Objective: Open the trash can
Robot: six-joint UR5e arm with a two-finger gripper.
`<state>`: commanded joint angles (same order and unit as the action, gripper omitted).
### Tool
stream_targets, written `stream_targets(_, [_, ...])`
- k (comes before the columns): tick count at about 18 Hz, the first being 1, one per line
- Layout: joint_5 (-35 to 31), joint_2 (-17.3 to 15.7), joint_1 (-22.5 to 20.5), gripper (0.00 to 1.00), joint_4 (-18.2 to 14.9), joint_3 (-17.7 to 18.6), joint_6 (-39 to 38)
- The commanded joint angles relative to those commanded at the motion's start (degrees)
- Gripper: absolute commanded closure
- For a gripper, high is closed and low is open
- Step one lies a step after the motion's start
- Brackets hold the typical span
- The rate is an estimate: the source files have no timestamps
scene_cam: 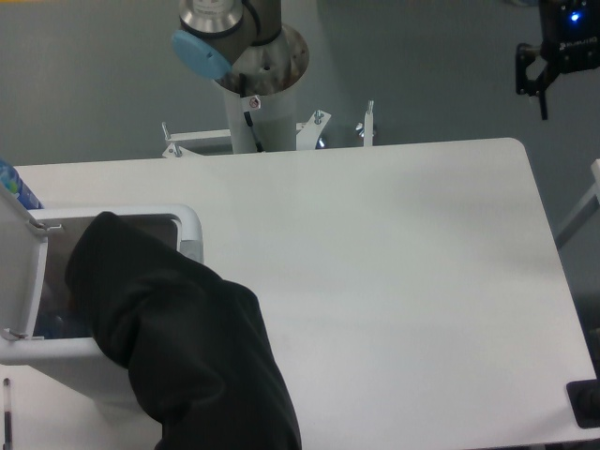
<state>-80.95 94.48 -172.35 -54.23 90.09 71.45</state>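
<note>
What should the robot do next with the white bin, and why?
Probably wait. The trash can already looks open, its lid swung up at the left, and a black sleeve reaches over its mouth. The end effector is in view at the top right; the arm's base shows too.

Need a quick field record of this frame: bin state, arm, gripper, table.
trash can: white, at the table's left edge, lid swung up and open on the far left
bin interior: dark; contents not clear
person's arm: covered in a black sleeve, reaching from the bottom of the frame to the bin opening
gripper: in view at the top right, open
robot base: mounted behind the table's far edge
table: white
blue object: partly visible behind the lid, unidentified
</note>
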Motion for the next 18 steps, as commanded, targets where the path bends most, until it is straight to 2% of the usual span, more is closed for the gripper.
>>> stream_targets(12, [0.09,-0.53,0.88,0.0,-0.09,0.44,0.09])
stream_targets(18, [0.09,0.26,2.37,0.0,-0.09,-1.23,0.62])
